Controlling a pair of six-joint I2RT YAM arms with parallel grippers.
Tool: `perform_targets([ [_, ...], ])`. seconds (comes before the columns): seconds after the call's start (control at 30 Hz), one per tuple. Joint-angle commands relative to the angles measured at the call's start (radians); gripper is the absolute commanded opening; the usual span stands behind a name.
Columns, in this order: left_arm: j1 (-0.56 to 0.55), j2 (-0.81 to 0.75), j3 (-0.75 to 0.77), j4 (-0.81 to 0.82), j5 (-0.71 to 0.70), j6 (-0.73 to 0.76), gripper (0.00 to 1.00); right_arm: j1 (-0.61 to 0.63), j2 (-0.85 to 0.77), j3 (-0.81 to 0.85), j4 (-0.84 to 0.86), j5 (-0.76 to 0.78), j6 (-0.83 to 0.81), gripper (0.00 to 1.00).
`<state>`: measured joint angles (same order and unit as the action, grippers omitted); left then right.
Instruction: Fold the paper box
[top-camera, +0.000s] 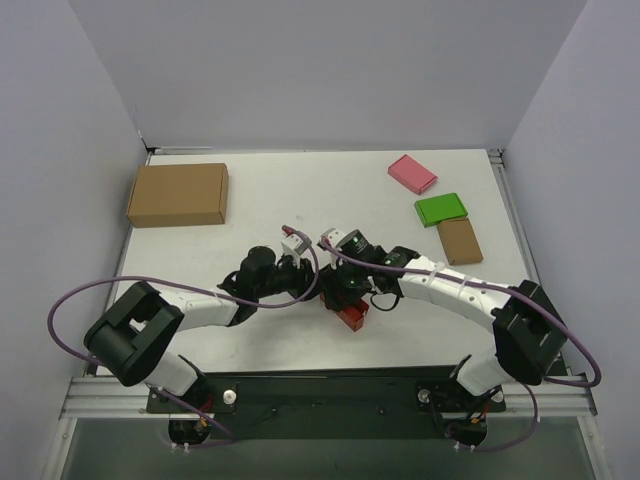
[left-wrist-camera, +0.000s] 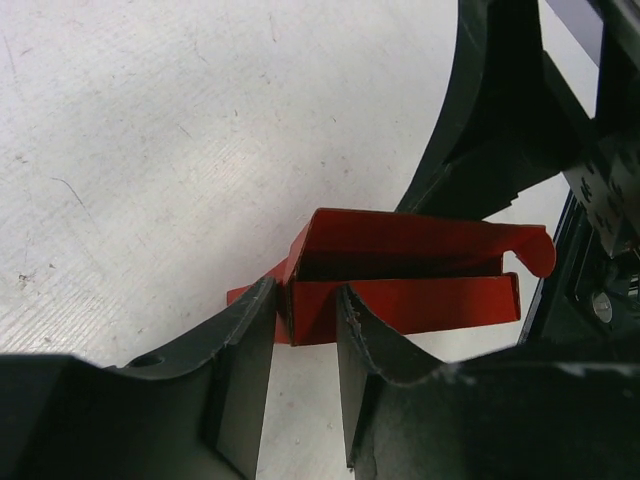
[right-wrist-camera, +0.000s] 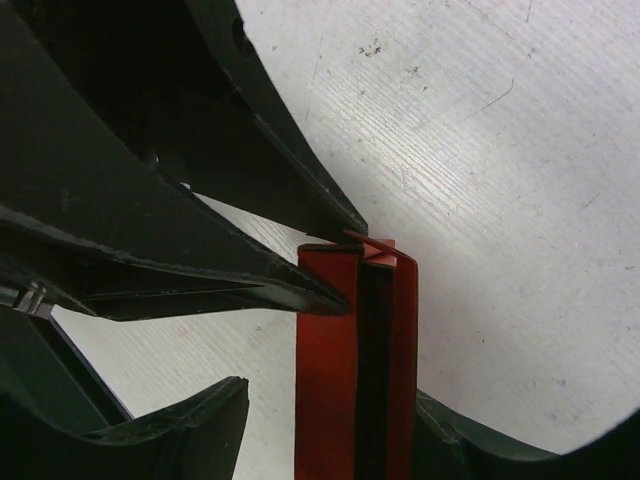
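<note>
Our left tool (left-wrist-camera: 305, 305) brackets one end of the paper box (left-wrist-camera: 420, 300), grip unclear, the right tool (right-wrist-camera: 335, 400) released astride it, midway along the near edge of the tabletop (top-camera: 300, 190), so we should tuck the flap squarely along its crease.

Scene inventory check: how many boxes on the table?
5: large brown carton far left; pink box far right; green box just nearer; small brown box nearer still; red paper box at centre, mostly covered. Others may be hidden.
</note>
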<state>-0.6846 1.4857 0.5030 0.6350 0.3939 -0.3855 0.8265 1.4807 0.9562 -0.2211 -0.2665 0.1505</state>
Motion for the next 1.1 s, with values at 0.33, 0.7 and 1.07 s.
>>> perform_targets([
  [0.33,-0.021,-0.028,0.031,-0.069,-0.059,-0.007,0.45,0.146,0.069,0.05,-0.093,0.263,-0.006,0.24],
  [0.7,-0.007,-0.398,-0.106,-0.38,-0.196,0.011,0.66,0.1,0.058,0.053,-0.067,0.13,-0.199,0.11],
  [1.07,0.003,-0.552,-0.127,-0.42,-0.228,0.065,0.7,0.091,0.052,0.042,-0.027,-0.076,-0.29,0.14],
])
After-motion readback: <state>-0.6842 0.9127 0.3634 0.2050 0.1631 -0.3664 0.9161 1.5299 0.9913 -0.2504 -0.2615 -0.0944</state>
